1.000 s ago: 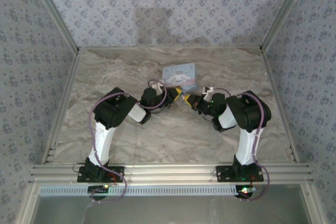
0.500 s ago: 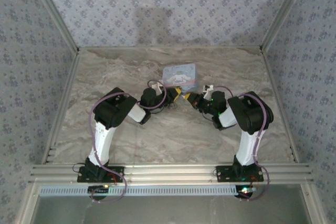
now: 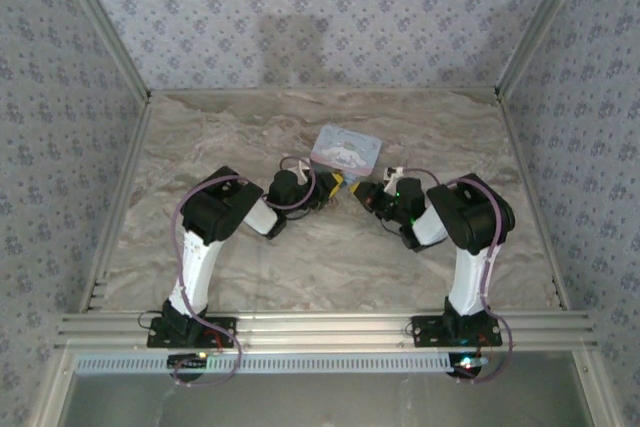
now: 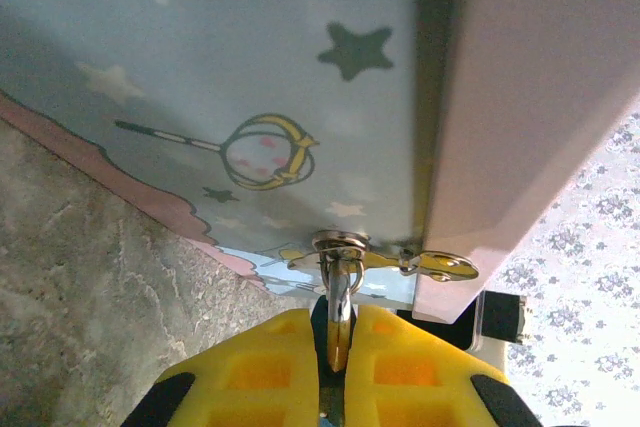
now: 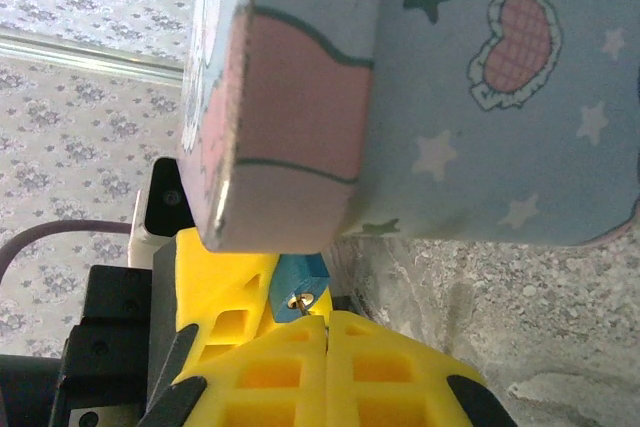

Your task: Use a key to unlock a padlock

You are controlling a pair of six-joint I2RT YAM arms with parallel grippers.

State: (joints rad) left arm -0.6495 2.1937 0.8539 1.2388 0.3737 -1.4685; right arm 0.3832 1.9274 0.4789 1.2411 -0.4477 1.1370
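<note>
The light-blue cartoon tin is sitting differently from half a second ago: it is now swung round on the bench, with its right end pushed toward the near edge, and the right gripper is crowding in closer to the left gripper. That suggests the lock is still hooked to the tin, so each tug or push is dragging the box and shifting the keyhole. The padlock, a tiny teal-blue block, is hanging under the tin's near corner at mid-bench, just on the near side of the box. The left jaws are clamping it, with its silver shackle running down between the yellow pads from the tin's hasp. The right jaws are pressing together just below the lock's brass-marked face; whether a key is pinched there is too small to tell. The tin's overhanging corner is crowding the approach, and the two sets of pads are nearly touching, leaving little room for turning anything.
</note>
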